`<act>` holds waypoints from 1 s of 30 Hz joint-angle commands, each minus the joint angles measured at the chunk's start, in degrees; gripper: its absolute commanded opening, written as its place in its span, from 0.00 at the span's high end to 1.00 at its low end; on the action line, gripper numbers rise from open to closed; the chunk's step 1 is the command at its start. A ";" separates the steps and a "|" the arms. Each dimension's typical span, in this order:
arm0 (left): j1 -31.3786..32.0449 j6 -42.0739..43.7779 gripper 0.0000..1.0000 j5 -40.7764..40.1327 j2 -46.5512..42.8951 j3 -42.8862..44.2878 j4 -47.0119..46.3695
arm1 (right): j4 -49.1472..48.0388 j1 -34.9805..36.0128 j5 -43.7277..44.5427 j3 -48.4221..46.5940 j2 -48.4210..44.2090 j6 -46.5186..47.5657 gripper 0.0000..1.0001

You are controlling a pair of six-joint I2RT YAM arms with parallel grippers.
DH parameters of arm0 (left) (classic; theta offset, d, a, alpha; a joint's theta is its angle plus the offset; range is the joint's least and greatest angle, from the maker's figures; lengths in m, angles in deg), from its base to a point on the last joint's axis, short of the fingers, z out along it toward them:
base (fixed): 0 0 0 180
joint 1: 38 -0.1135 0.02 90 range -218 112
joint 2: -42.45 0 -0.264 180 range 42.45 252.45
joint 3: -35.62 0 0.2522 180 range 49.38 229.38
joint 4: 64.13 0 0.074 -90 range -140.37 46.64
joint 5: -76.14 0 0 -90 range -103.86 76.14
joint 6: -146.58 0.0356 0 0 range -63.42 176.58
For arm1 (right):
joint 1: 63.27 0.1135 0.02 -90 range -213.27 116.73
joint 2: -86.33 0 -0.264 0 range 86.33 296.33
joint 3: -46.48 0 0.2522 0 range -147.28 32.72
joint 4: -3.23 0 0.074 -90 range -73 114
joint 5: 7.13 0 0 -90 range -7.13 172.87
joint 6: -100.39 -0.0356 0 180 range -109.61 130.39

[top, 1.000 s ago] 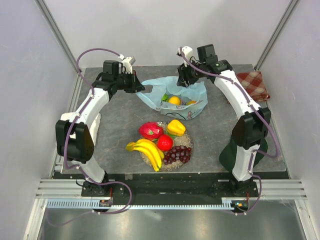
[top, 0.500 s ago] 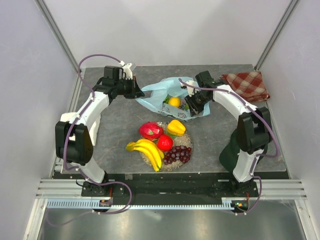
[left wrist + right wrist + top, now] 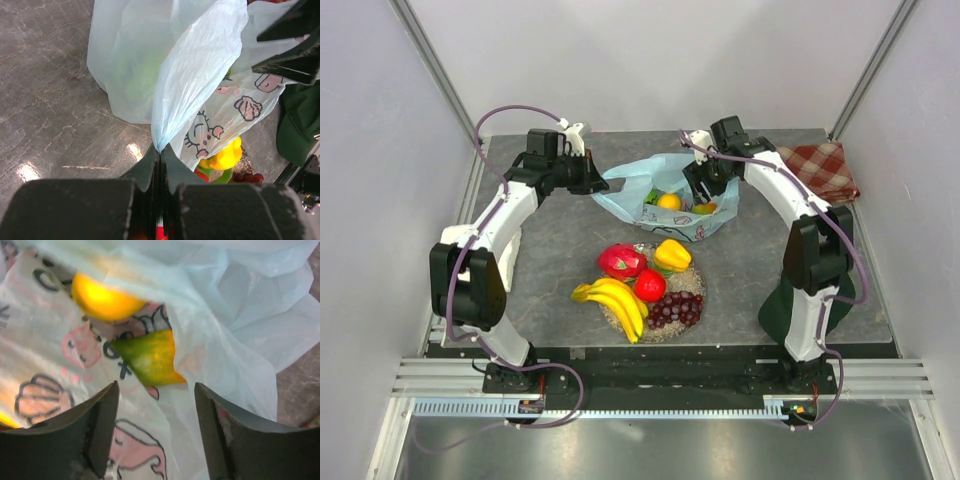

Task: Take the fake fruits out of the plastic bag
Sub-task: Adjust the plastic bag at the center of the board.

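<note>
Top external view: I see the plastic bag [image 3: 672, 222] lying at the far middle of the table [image 3: 550, 270], with a round yellow fruit [image 3: 668, 201] and a green-orange mango [image 3: 703, 208] showing in its mouth. The left gripper [image 3: 602, 184] sits at the bag's left edge, and the right gripper [image 3: 700, 188] hangs over its right side. Nearer to me, the banana bunch [image 3: 616, 300], dragon fruit [image 3: 621, 261], red apple [image 3: 650, 285], yellow pepper [image 3: 671, 254] and grapes [image 3: 676, 310] lie together outside the bag.

Left wrist view: my left gripper is clenched on a pinched fold of the bag's film, which rises away from the fingertips.

Right wrist view: my right gripper is released, its fingers [image 3: 97, 425] apart over the printed film. The mango lies just beyond the tips in the bag, ungripped.
</note>
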 commanded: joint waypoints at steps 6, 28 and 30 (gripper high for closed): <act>0.27 1.63 0.98 0.03 -1.15 1.29 -0.43 | 0.66 -0.11 3.31 -0.31 5.68 -11.55 0.15; 0.36 1.89 0.98 -0.41 0.34 2.52 -0.25 | -1.19 -0.29 0.51 -1.34 12.97 -14.74 0.08; 0.36 2.15 0.98 -0.67 0.25 2.25 -0.25 | -2.32 -0.29 2.87 -4.86 14.02 -9.92 0.09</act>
